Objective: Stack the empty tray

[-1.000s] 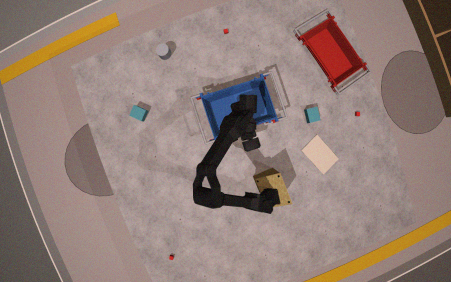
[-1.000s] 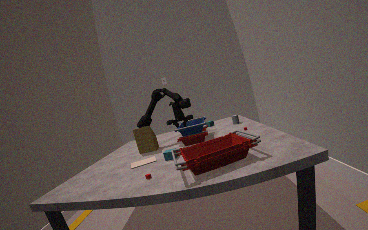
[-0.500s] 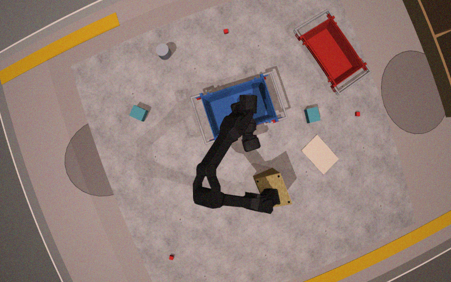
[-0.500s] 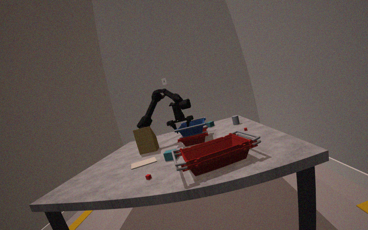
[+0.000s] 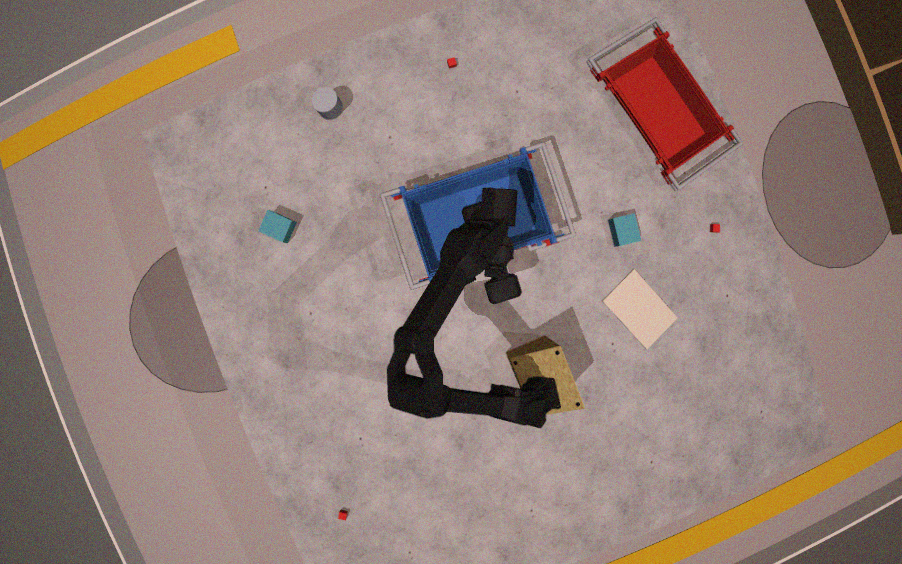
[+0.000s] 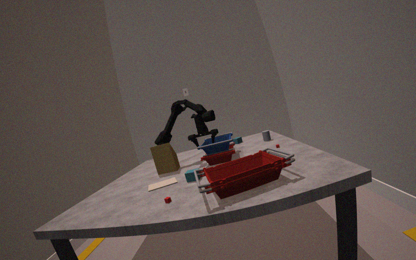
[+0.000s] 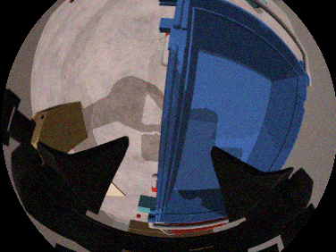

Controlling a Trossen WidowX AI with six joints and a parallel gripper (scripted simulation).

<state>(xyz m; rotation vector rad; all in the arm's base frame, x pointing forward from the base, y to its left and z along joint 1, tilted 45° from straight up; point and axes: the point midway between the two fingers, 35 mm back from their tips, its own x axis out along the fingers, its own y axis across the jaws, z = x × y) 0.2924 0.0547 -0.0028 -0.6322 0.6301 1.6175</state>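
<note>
The blue empty tray (image 5: 413,219) (image 6: 216,149) (image 7: 174,112) sits above the red loaded tray (image 6: 218,158) and looks roughly level. Its own grey wire bars, both of them (image 6: 222,142), stick out over its ends. Red corners of the lower tray show below it in the top view. The lower tray's bars are mostly hidden, with a grey line just below the blue tray; the small blocks are hidden. My gripper (image 6: 205,144) (image 7: 171,147) is wide open around one long wall of the blue tray, one finger outside and one inside. Neither finger visibly touches the wall.
A second red tray (image 5: 695,93) (image 6: 245,184), apparently two nested, stands apart. A tan block (image 5: 565,372) (image 6: 163,159) (image 7: 63,127) stands near the arm's base. Teal blocks (image 5: 276,226) (image 5: 623,230), a grey cylinder (image 5: 325,101) (image 6: 266,135) and a pale plate (image 5: 639,309) (image 6: 162,184) are around.
</note>
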